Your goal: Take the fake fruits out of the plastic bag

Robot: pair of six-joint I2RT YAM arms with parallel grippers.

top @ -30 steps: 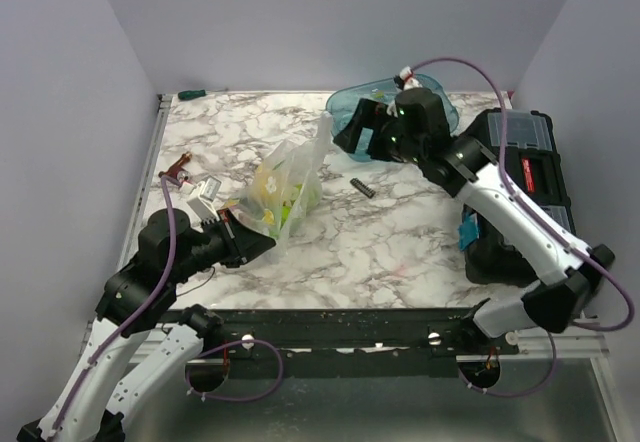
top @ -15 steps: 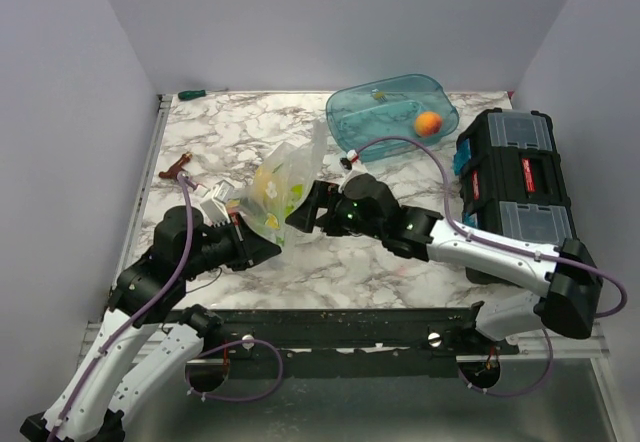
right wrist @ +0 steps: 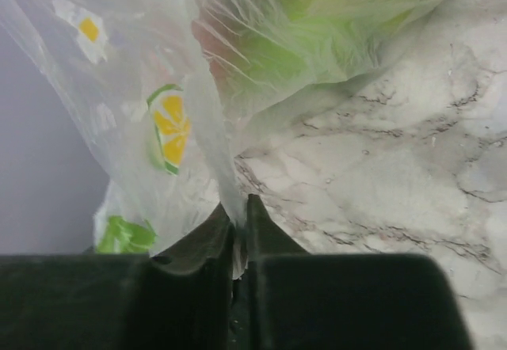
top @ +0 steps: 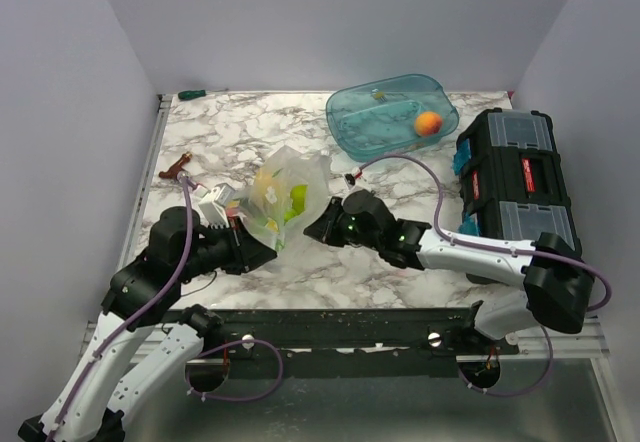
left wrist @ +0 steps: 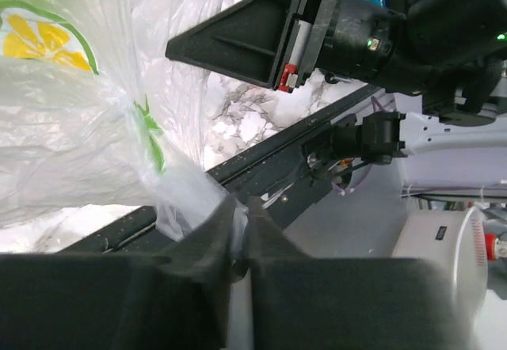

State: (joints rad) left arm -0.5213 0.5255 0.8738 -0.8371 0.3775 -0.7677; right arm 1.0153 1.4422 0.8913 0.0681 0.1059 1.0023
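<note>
Overhead hides both grips; wrist views show us left fingers (left wrist: 198,247) and right fingers (right wrist: 202,247) clamped on the crinkly see-through lemon-printed plastic bag (top: 285,190) holding green glossy toy fruits (top: 295,200).

Through the plastic bag (top: 305,174) the fake fruits (top: 288,202) show as blurred green-yellow smears — their number cannot be told; both wrist views crop the bag.

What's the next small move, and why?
Probably raise both claws a little: left claw and right claw are each shut on the plastic bag, and the fake fruits sit inside it, low against the table.
</note>
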